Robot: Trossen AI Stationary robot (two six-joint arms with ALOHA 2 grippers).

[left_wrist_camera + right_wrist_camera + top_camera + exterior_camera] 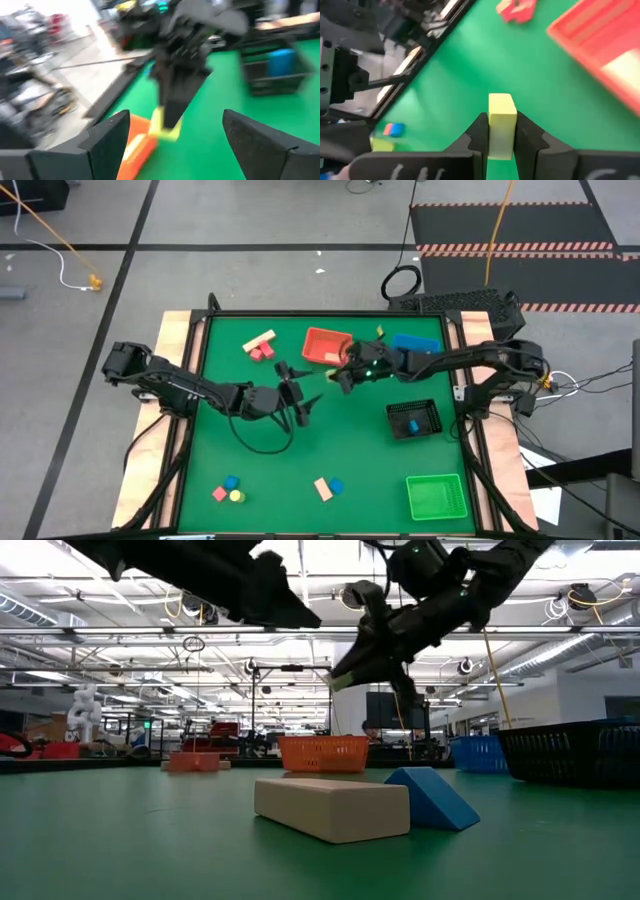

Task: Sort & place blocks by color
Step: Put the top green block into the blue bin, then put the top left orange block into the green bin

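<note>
Right up against the low camera lie a pale wood bar (333, 808) and a blue wedge (432, 798), touching each other on the green table (120, 840). That view gives only a small clue to what the arms above are carrying; both show as dark shapes overhead, with a bit of yellow at the right gripper's fingertips.

Switch to the right wrist view and it's plain: the right gripper (501, 131) is clamped on a yellow block (501, 122), fingers (479, 132) pressed tight to both its sides, the block standing up between them above the green mat. The left wrist view catches the same thing from the far side, the yellow block (165, 126) hanging under the right arm's dark fingers, with the red tray (136, 142) just beside it.

From above, the right gripper (341, 376) sits near the middle of the table, just beside the red tray (318, 338). The left gripper (303, 406) faces it from close by, its fingers (107, 140) spread wide with nothing between them.

Only the high view lays out the rest. A pale bar and red blocks (262, 348) sit near the far edge left of the red tray. A blue tray (416, 342) lies beyond the right arm, a black tray (428, 412) holds a blue block (411, 425), and a green tray (437, 498) sits at the near right corner. Near the front left, a blue, pink and yellow cluster (229, 490).
</note>
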